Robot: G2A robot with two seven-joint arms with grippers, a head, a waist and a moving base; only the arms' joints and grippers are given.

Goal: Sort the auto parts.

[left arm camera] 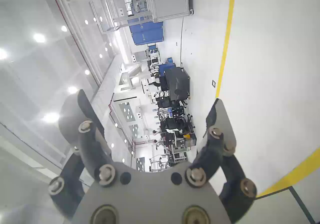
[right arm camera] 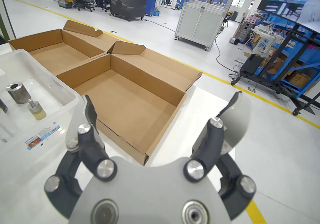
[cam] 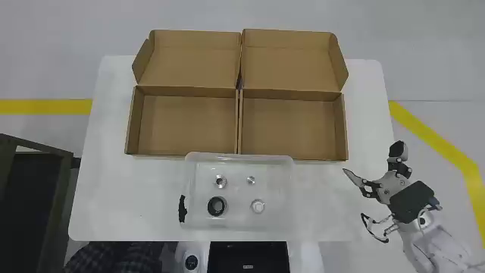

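Right gripper [right arm camera: 162, 98] hung by the table's [cam: 114, 159] near right corner, jaws spread; left gripper [left arm camera: 148, 98] had its jaws spread too.

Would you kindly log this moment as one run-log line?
tray: four parts | boxes: open | right fingers: open, near table corner | left fingers: open

Matt brown corrugated cardboard, raw cut edges: left box [cam: 182, 125], right box [cam: 292, 127]. Clear glossy plastic: tub [cam: 276, 189]. Dull brushed steel: cylinder [right arm camera: 16, 92]. Bright metal cap over glossy yellowish body: small fitting [right arm camera: 37, 109]. Smooth white tabletop [cam: 114, 159], faint sheen.
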